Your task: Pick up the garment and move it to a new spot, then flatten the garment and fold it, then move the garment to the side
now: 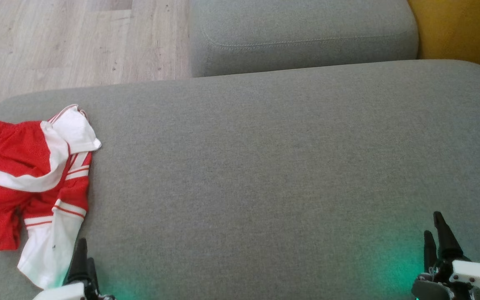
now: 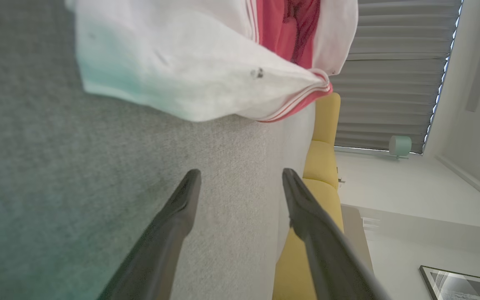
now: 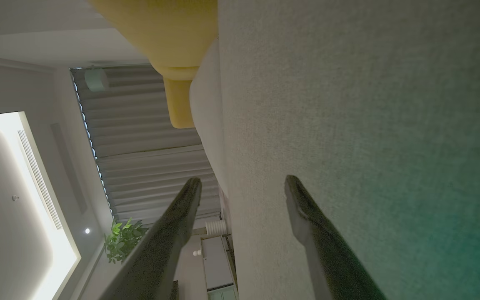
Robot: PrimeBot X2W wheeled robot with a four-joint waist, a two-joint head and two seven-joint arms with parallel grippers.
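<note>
Fingers of the left gripper stand well apart with nothing between them; they hold nothing and hover over the grey seat cushion. The right gripper is spread about as wide, likewise empty, with grey fabric on one side of its fingers.

The garment, a red and white striped top, lies crumpled at the left end of the cushion, partly running off the head view's left edge. Its white sleeve end reaches down to just beside the left gripper's fingers; in the left wrist view the cloth sits ahead of the fingertips, and neither finger is closed on it.

Both arms sit low at the near edge of the cushion, fingers pointing away from the robot, the right one well apart from the garment. A green glow tints the fabric near each gripper. Beyond the cushion lie a second grey cushion, a wooden floor and a yellow seat.
</note>
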